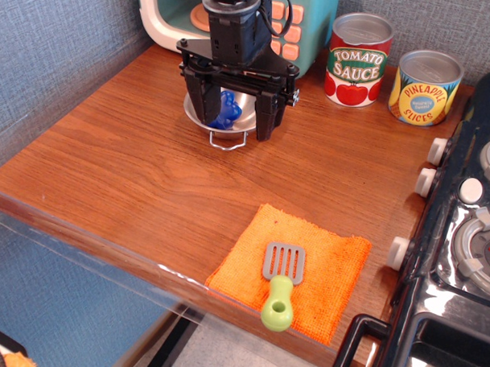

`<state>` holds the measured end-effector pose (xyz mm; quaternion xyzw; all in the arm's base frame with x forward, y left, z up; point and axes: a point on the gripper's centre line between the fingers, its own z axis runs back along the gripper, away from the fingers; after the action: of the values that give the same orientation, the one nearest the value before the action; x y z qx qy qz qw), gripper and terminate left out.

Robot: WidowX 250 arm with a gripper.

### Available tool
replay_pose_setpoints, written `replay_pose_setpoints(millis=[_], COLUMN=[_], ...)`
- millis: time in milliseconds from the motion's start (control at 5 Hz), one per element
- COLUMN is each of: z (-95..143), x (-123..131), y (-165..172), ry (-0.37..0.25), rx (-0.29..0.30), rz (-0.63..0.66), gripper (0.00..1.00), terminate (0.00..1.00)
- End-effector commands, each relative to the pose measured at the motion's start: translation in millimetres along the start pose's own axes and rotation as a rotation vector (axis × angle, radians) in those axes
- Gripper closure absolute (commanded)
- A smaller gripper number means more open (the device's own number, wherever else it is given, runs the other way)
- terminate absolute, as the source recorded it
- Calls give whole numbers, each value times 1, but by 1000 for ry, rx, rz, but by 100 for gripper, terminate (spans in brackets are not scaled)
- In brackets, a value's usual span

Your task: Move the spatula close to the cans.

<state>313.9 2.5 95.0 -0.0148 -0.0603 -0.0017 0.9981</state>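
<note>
One spatula on the cloth, two cans behind — gripper spread wide, empty.

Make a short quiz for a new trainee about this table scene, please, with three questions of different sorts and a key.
1. True or false: the spatula lies on the orange cloth.
2. Multiple choice: what is in the steel bowl behind the gripper? A) a blue object B) a red tin C) nothing
3. Fill the gap: the tomato sauce can stands to the ____ of the pineapple can in the picture.

Key:
1. True; its green handle points toward the table's front edge.
2. A
3. left; both cans stand upright at the back of the table, far from the spatula.
</note>
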Motion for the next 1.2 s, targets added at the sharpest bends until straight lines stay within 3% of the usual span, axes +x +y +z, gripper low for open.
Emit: replay_pose_setpoints(millis=[0, 200, 400, 800, 1000], z=[0, -2, -7, -20, -32], x=[0, -8, -26, -71, -93], y=[0, -14, -40, -92, -105], ry=[0, -41, -41, 0, 47], rx=[0, 15, -45, -97, -80], rz=[0, -1, -32, -115, -163], gripper=[0, 0, 0, 0, 0], terminate=[0, 0, 0, 0, 0])
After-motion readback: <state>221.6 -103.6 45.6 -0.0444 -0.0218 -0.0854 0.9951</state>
